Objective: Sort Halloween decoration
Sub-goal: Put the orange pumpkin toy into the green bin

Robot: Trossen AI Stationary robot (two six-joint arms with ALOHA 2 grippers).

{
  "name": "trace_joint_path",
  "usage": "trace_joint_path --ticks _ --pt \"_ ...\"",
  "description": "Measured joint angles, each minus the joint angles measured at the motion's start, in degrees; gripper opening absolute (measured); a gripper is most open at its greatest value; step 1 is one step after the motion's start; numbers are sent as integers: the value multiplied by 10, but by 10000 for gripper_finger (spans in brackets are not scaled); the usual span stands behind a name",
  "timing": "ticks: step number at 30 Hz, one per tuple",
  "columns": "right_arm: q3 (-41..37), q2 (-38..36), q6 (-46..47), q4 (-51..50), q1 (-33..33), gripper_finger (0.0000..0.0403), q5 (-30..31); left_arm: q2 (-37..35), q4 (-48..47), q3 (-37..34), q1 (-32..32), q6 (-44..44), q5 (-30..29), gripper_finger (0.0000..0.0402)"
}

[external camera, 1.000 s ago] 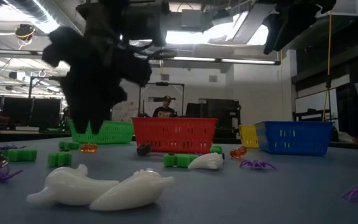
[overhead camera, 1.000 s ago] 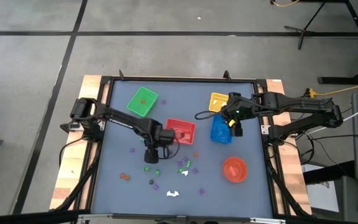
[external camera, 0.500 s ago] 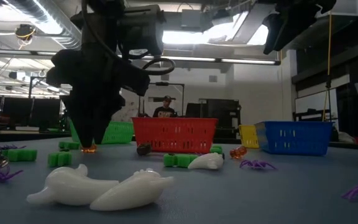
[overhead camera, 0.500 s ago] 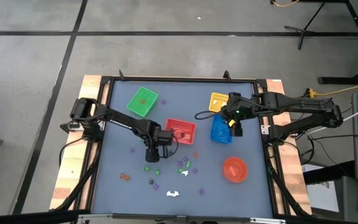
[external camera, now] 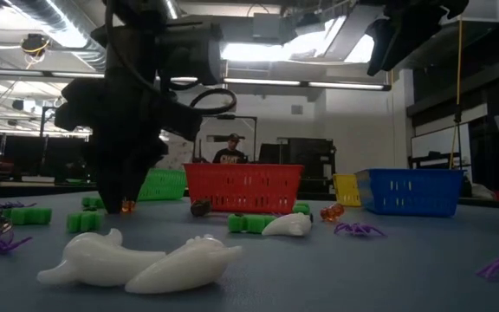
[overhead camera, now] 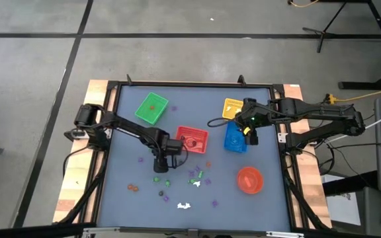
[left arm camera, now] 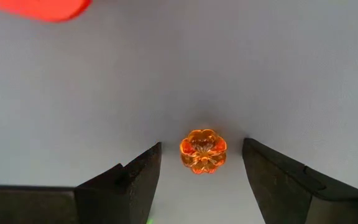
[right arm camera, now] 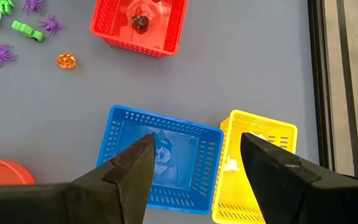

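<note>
We judge sorting barely begun: the red basket [overhead camera: 192, 139] holds a dark piece, while most Halloween decoration [overhead camera: 197, 177] lies just before it. Our left gripper [left arm camera: 202, 163], spread, straddles an orange pumpkin [left arm camera: 202, 151]; right gripper [right arm camera: 194, 163] spread above the blue basket [right arm camera: 160, 158].

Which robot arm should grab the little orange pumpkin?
The left one. Its hand is open and low over the table, with the pumpkin right between its fingers. The right hand is open too, but hangs far away, above the blue basket and yellow basket.
</note>
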Motion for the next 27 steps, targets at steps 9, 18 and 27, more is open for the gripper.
trace_joint_path --ticks 9,18,27 --pt "0 0 0 0 0 237 0 -1 18 -7 0 -8 0 218" --pt "0 0 0 0 0 237 0 0 19 -7 0 -8 -1 218" --pt "0 0 0 0 0 237 0 1 19 -8 0 -8 -2 212"
